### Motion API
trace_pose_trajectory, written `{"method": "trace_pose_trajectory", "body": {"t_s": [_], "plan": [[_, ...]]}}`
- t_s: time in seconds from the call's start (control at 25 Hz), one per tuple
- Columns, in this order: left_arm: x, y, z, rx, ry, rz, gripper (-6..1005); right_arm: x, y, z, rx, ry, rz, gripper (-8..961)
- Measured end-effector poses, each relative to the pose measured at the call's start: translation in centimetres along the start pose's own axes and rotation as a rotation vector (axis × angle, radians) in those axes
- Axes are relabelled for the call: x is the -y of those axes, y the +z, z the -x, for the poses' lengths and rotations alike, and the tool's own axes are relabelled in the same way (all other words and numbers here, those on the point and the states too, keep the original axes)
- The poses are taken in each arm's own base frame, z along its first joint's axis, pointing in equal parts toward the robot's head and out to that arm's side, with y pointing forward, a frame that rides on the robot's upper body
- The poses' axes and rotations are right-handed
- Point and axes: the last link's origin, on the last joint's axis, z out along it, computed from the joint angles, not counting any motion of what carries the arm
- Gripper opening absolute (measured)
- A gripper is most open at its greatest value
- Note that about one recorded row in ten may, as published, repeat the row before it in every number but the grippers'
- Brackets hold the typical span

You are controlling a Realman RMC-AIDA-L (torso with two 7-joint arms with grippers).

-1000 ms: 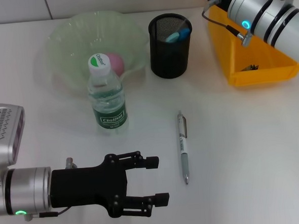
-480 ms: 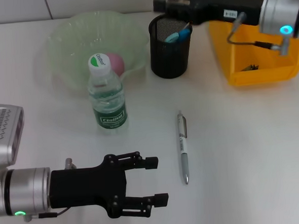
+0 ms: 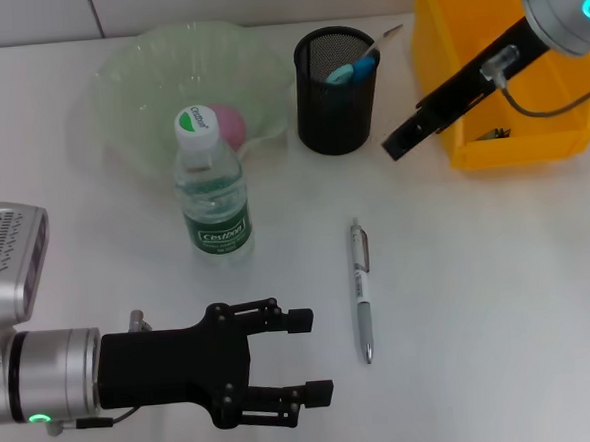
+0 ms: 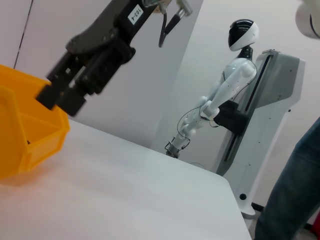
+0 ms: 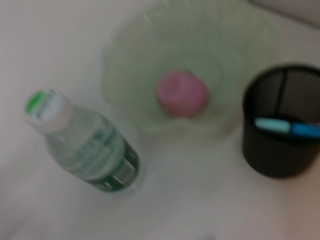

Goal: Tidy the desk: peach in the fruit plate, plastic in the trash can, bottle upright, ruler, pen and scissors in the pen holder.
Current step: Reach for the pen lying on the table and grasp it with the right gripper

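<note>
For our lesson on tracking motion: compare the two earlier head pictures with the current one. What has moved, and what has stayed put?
The right gripper swung from above the black mesh pen holder down to a spot above the table between that holder and the yellow plastic bin. Nothing was visibly picked up or released. The left gripper, silver pen, upright clear water bottle and pink peach in the green plate kept their places.

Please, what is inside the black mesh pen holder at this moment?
In the pen holder, blue handles lean against the rim, and a pale tip sticks out above it. The lower parts are hidden by the mesh wall. The pen lies outside on the desk.
</note>
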Motion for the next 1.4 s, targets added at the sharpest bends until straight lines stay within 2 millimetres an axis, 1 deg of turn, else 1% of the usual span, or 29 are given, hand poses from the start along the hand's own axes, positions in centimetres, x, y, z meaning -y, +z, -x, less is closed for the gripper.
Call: {"method": "trace_pose_trajectory", "body": {"t_s": [0.12,0.24,0.28,0.32,0.44,0.48,0.6,0.64,0.68,0.72,0.8,0.88,1.04,1.08,1.28,1.4], "plan": [[0.0,0.0,0.0,0.002,-0.007,-0.003,829,-0.5,0.7,0.5,-0.098,0.046,-0.086,597],[0.1,0.0,0.0,0.004,-0.005,-0.005,829,-0.8,1.8,0.5,-0.127,0.092,-0.120,597],[0.1,0.0,0.0,0.004,-0.005,-0.005,829,-0.7,2.7,0.3,-0.138,0.122,-0.100,597],[0.1,0.0,0.1,0.006,-0.002,-0.009,829,-0.7,2.7,0.3,-0.138,0.122,-0.100,596],[0.4,-0.1,0.2,0.016,0.010,-0.031,829,-0.9,3.9,-0.1,-0.152,0.159,-0.038,596],[0.4,-0.1,0.3,0.016,0.013,-0.032,829,-1.0,4.4,-0.1,-0.146,0.154,-0.037,596],[0.4,-0.1,0.3,0.017,0.015,-0.031,829,-1.1,4.8,-0.1,-0.140,0.134,-0.048,596],[0.4,-0.1,0.3,0.018,0.015,-0.031,829,-1.3,5.1,-0.1,-0.140,0.122,-0.052,595],[0.4,0.0,0.3,0.018,0.015,-0.030,829,-1.8,6.0,-0.2,-0.159,0.097,-0.053,595],[0.4,0.0,0.3,0.018,0.015,-0.030,829,-1.8,6.0,-0.2,-0.159,0.097,-0.053,595],[0.4,0.0,0.3,0.018,0.014,-0.030,829,-2.2,6.7,-0.2,-0.178,0.080,-0.047,595],[0.5,0.0,0.3,0.020,0.016,-0.033,829,-2.9,7.8,-0.3,-0.192,0.083,-0.008,621],[0.5,0.0,0.4,0.022,0.016,-0.037,829,-3.3,8.6,-0.2,-0.197,0.098,0.026,737],[0.6,0.0,0.4,0.024,0.021,-0.040,829,-3.5,9.1,-0.2,-0.208,0.091,0.026,766],[0.5,-0.1,0.6,0.026,0.023,-0.049,829,-3.9,10.0,-0.3,-0.231,0.062,0.007,765],[0.5,-0.1,0.7,0.027,0.028,-0.051,829,-3.7,10.5,-0.5,-0.239,0.065,-0.005,765]]}}
